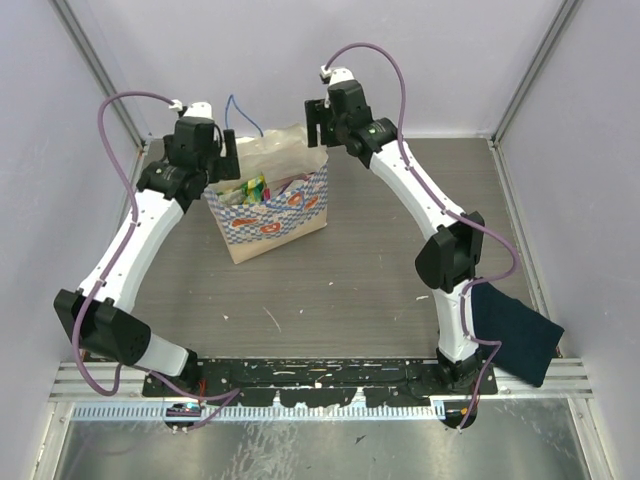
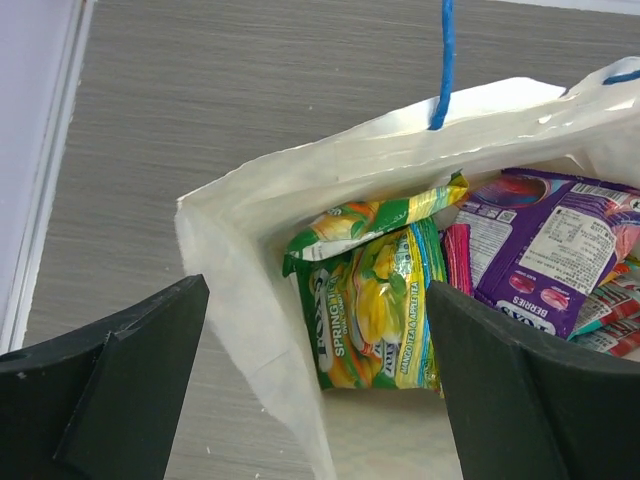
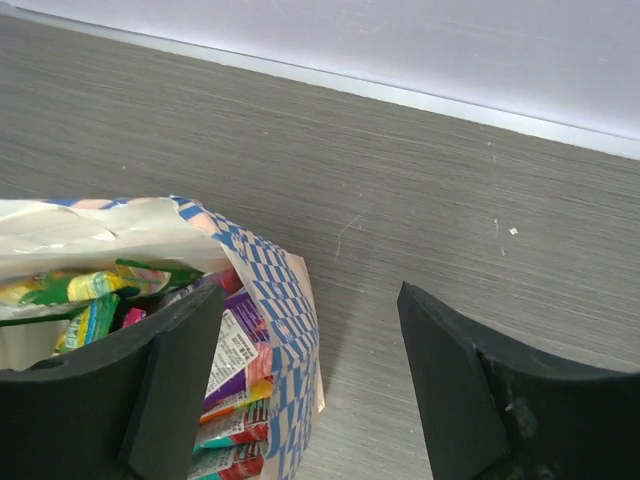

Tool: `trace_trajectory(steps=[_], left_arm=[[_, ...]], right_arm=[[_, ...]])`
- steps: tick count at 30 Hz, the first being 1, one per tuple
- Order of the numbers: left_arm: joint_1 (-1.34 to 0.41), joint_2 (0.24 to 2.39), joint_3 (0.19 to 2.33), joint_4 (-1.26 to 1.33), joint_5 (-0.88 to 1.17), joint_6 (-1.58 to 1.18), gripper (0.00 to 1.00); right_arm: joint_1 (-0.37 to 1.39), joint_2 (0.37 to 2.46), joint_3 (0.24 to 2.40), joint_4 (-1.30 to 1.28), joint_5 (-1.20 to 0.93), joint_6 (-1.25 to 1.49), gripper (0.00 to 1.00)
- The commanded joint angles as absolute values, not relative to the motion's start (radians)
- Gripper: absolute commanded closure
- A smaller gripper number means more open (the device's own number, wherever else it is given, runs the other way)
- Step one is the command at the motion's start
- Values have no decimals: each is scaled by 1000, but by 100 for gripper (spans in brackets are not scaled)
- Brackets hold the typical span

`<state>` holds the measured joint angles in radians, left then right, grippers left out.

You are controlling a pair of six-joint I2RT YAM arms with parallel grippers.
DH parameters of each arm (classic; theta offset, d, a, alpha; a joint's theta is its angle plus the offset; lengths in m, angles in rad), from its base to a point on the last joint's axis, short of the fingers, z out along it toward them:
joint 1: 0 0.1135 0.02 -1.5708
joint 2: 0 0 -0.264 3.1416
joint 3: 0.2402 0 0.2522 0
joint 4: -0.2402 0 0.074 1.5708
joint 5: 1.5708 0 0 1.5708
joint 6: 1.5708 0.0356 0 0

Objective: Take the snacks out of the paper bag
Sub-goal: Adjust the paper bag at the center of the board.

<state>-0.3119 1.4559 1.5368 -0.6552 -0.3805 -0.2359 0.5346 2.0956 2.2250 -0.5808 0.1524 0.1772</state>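
Looked down on a grey table [image 1: 350, 290]. Found the paper bag [image 1: 275, 225] upright near its far edge, snacks [image 1: 250, 190] inside, standing on end. Saw a green-yellow packet [image 2: 375, 310] just below the left claw [image 2: 318, 290], spread wide and empty. Judged the right claw [image 3: 310, 292], also spread, astride the bag's checkered wall, worse placed.

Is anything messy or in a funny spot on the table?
The dark cloth lies crooked at the near right corner, away from everything else. The paper bag stands turned at an angle, its rim crumpled.
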Motion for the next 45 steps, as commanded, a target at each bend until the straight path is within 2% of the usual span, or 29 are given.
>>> trace_trajectory(steps=[1,12,15,18,20,23,26,29,34,38,41,45], left_arm=[[-307,1441,1649,-761,-444,-292,8],[-307,1424,1577,-820,-473,-364,5],[-307,1433,1556,-810,-455,-391,10],[-305,1410,1502,-744,-456,-401,33],[-296,1406,1489,-715,-463,-403,54],[-289,1426,1519,-709,-482,-376,76],[-289,1460,1570,-719,-496,-335,98],[-290,1477,1604,-753,-457,-305,100],[-292,1382,1539,-682,-327,-320,100],[-303,1381,1566,-645,-251,-326,100],[-302,1457,1617,-599,-222,-313,100],[-303,1647,1832,-563,-226,-269,100]], right_arm=[[534,2058,2251,-614,143,122,25],[534,2025,2136,-555,71,124,25],[534,2018,2098,-526,77,128,34],[534,2031,2104,-527,68,133,51],[534,2034,2114,-536,59,134,68],[534,2017,2112,-536,59,142,93],[534,1976,2084,-529,75,155,99],[537,1914,2025,-502,94,177,99],[569,1800,1952,-514,158,163,99],[580,1724,1867,-469,204,165,99],[577,1721,1841,-421,315,137,99],[570,1835,1992,-404,406,25,99]])
